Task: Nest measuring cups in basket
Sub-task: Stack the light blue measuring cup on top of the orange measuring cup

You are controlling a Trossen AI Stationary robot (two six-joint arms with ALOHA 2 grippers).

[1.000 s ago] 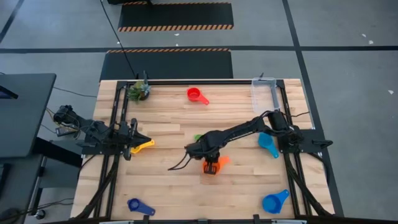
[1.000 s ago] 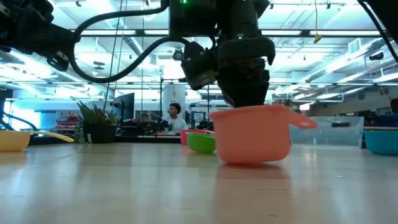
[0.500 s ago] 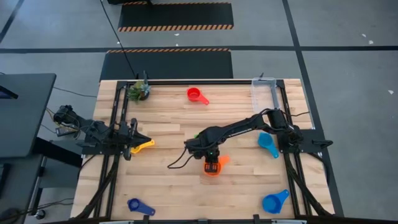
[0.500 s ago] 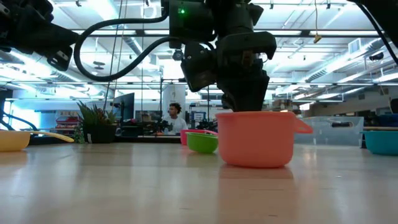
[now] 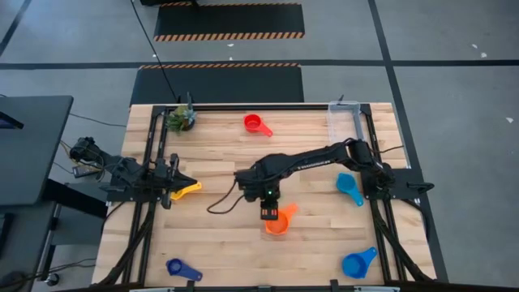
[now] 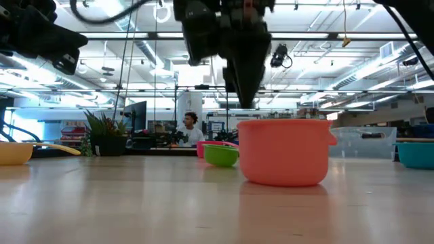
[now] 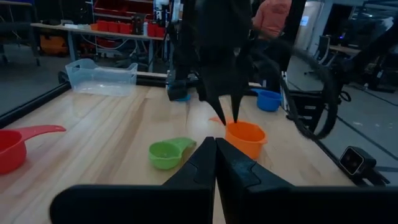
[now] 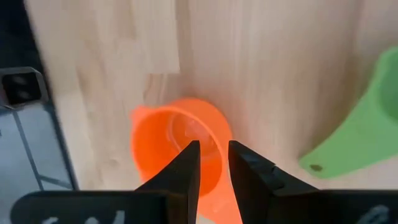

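Smooth orange plastic cup (image 6: 283, 150) — matt wood table (image 5: 219, 235)

I see a wooden table (image 5: 219, 243) carrying seven cups: red (image 5: 255, 123) at the far edge, orange (image 5: 278, 221) mid-table, green (image 6: 220, 155) just beyond it, yellow (image 5: 187, 191) at left, light blue (image 5: 349, 186) at right, dark blue (image 5: 180, 268) and another blue (image 5: 357, 263) near me. A clear bin (image 5: 342, 119) and a potted plant (image 5: 182, 118) occupy the far corners.
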